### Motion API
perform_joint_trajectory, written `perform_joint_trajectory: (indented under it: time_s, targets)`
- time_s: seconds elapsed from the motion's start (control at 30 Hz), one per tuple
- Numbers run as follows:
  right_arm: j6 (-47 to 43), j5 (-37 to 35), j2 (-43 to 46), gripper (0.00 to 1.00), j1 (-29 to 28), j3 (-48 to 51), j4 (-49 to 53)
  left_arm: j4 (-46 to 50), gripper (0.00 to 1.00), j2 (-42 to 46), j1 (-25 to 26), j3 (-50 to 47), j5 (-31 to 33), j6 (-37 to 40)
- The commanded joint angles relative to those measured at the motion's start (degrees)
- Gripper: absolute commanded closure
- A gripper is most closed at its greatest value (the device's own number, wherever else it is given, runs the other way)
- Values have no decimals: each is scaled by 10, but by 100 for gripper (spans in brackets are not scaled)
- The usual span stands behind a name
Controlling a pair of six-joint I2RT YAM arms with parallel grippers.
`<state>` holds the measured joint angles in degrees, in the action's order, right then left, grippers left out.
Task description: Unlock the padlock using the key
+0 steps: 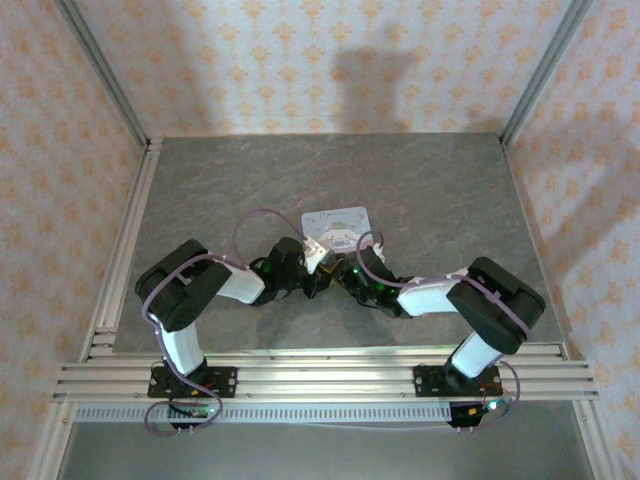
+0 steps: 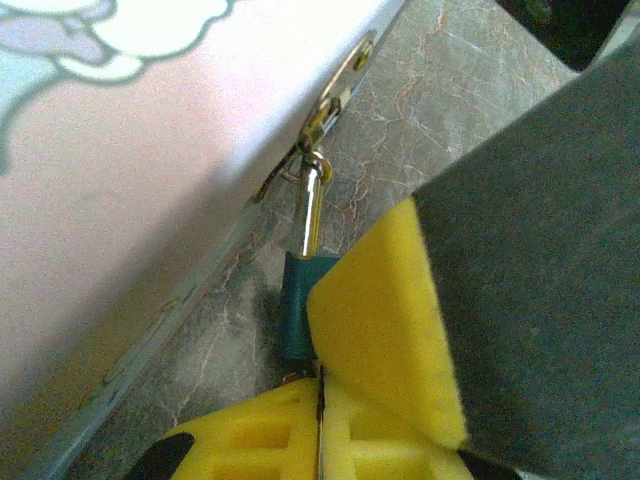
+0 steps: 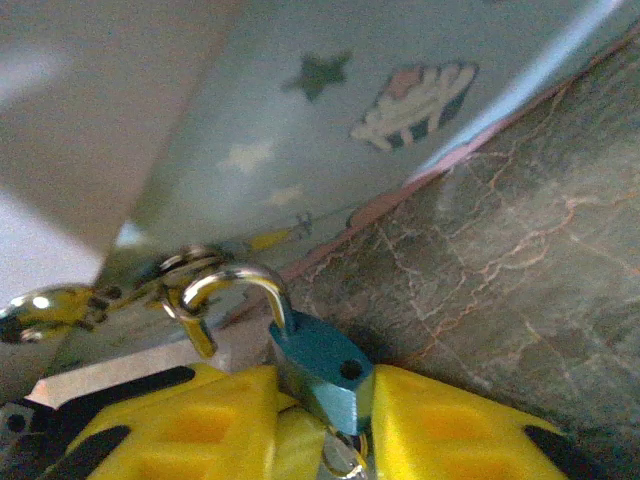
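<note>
Just beside the tin [image 3: 330, 120], the tiny teal padlock [image 3: 322, 362] hooks onto its hasp [image 3: 150, 290], flat sides (probably the best hold on something seemingly so light, hard and slippery) about to be clamped by the right gripper [image 3: 335, 425], the left gripper [image 2: 320, 405] pinched together just beneath, on what I cannot tell.

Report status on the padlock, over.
Left gripper shut at padlock base. Right gripper closing on padlock body. Shackle hooked through hasp on tin, tin close alongside.
</note>
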<state>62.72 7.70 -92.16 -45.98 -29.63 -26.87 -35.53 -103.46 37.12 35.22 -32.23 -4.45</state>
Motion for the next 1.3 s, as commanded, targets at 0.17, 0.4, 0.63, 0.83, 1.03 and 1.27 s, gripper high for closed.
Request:
perform_joint_trajectory:
  time_s: [0.17,0.4,0.63,0.83,1.03,1.27]
  targets:
    - [-43,-3,-32,92,-3,-9,-45,24,92,-13,1,-7,-4,8]
    - [-52,-22,-11,100,-3,22,-86,31,92,14,-3,-20,6,9]
    - [-41,-50,18,100,-3,59,-126,62,90,73,-6,-37,23,9]
    - [-42,-54,34,100,-3,59,-131,78,90,110,-8,-47,27,8]
    - [-6,-79,55,100,-3,56,-93,88,89,132,-12,-52,28,7]
    - [40,-100,77,100,-3,28,-18,105,89,159,-19,-57,32,11]
